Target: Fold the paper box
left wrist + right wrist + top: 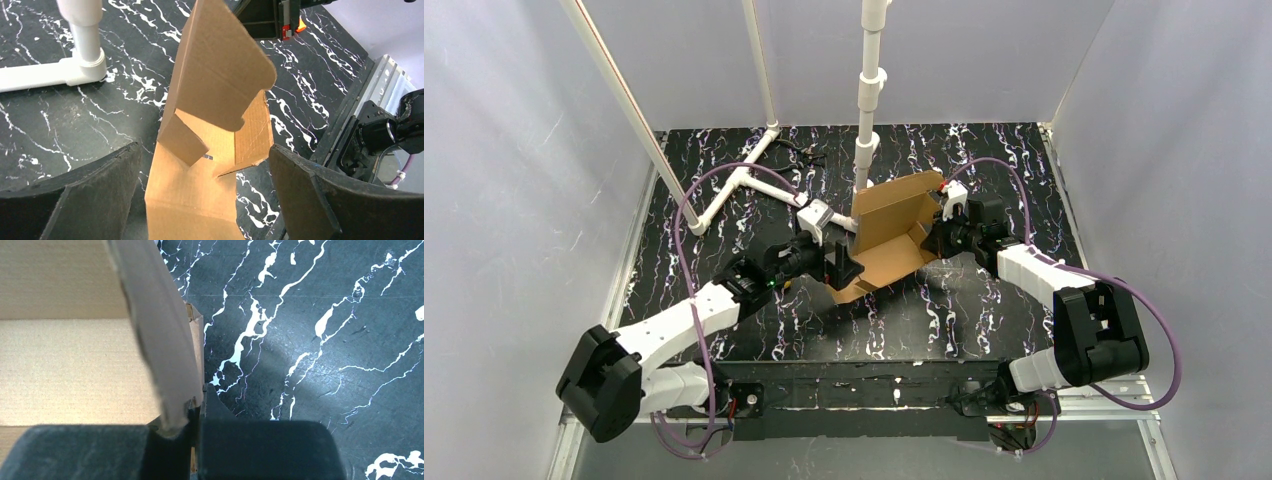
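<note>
Soft even light, blurred paper box [155, 340]

Black white-veined tabletop [904, 330]; pale grey walls [514, 150] on three sides; white pipe frame [867, 90] at back.

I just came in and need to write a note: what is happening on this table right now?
Two robot arms are folding a brown paper box on the black table. The right gripper is shut on one raised wall. The left gripper is open at the other end, gripping nothing. The box is only partly formed; flaps stand loose.
</note>
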Robot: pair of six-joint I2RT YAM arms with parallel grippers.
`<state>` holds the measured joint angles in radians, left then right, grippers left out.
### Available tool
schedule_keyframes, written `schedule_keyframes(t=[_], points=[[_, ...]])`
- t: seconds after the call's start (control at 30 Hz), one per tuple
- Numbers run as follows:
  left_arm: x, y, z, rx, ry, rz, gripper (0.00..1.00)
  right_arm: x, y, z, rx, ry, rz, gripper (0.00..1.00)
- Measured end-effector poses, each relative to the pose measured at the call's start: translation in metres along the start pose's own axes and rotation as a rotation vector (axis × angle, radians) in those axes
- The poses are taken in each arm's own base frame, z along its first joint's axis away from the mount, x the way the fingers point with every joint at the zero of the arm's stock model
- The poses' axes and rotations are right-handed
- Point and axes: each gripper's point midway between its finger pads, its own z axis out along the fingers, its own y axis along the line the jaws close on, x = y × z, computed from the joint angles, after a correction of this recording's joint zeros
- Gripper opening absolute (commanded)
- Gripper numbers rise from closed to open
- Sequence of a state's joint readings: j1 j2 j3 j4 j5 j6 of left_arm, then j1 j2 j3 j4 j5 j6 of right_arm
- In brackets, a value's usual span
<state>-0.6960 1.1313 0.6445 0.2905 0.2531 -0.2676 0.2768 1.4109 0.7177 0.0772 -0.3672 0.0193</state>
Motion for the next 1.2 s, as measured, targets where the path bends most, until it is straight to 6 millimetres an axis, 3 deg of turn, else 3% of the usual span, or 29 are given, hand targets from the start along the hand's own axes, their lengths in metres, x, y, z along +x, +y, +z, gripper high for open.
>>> schedule_keyframes(t=[0.07, 0.2, 0.37, 0.47, 0.67, 0.77, 0.8, 1.0, 1.03, 1.07, 1.1, 1.13, 1.2], points=[[-0.001, -0.002, 0.005, 0.017, 0.002, 0.008, 0.95, 0.000, 0.001, 0.000, -0.003, 0.000, -0.001, 0.01], [-0.012, -0.002, 0.010, 0.020, -0.031, 0.023, 0.84, 0.000, 0.001, 0.000, -0.004, 0.001, -0.001, 0.01], [-0.028, 0.000, 0.019, 0.005, -0.067, 0.034, 0.60, 0.000, 0.001, 0.000, -0.005, 0.001, -0.005, 0.01], [-0.032, 0.003, 0.023, -0.009, -0.074, 0.037, 0.36, 0.001, 0.002, 0.000, -0.006, 0.003, -0.006, 0.01], [-0.038, 0.007, 0.022, -0.035, -0.097, 0.051, 0.23, 0.002, 0.002, 0.000, -0.006, 0.009, -0.006, 0.01], [-0.046, 0.006, 0.016, -0.043, -0.123, 0.077, 0.09, 0.003, 0.002, 0.001, -0.009, 0.013, -0.005, 0.01], [-0.049, 0.006, 0.014, -0.042, -0.132, 0.091, 0.00, 0.004, 0.003, 0.001, -0.011, 0.014, -0.005, 0.01], [-0.039, 0.014, -0.003, -0.018, -0.120, 0.226, 0.00, 0.008, 0.013, -0.001, -0.083, 0.030, -0.052, 0.01], [-0.040, 0.013, -0.009, -0.006, -0.124, 0.251, 0.07, 0.009, 0.019, -0.001, -0.125, 0.029, -0.076, 0.01], [-0.042, 0.010, -0.013, 0.017, -0.132, 0.274, 0.30, 0.009, 0.022, -0.002, -0.146, 0.028, -0.089, 0.01], [-0.041, 0.006, -0.013, 0.043, -0.129, 0.285, 0.39, 0.009, 0.023, -0.002, -0.155, 0.028, -0.097, 0.01], [-0.038, 0.004, -0.012, 0.059, -0.119, 0.271, 0.45, 0.009, 0.024, -0.002, -0.161, 0.028, -0.100, 0.01], [-0.034, 0.003, -0.011, 0.060, -0.098, 0.213, 0.48, 0.009, 0.026, -0.002, -0.175, 0.028, -0.108, 0.01]])
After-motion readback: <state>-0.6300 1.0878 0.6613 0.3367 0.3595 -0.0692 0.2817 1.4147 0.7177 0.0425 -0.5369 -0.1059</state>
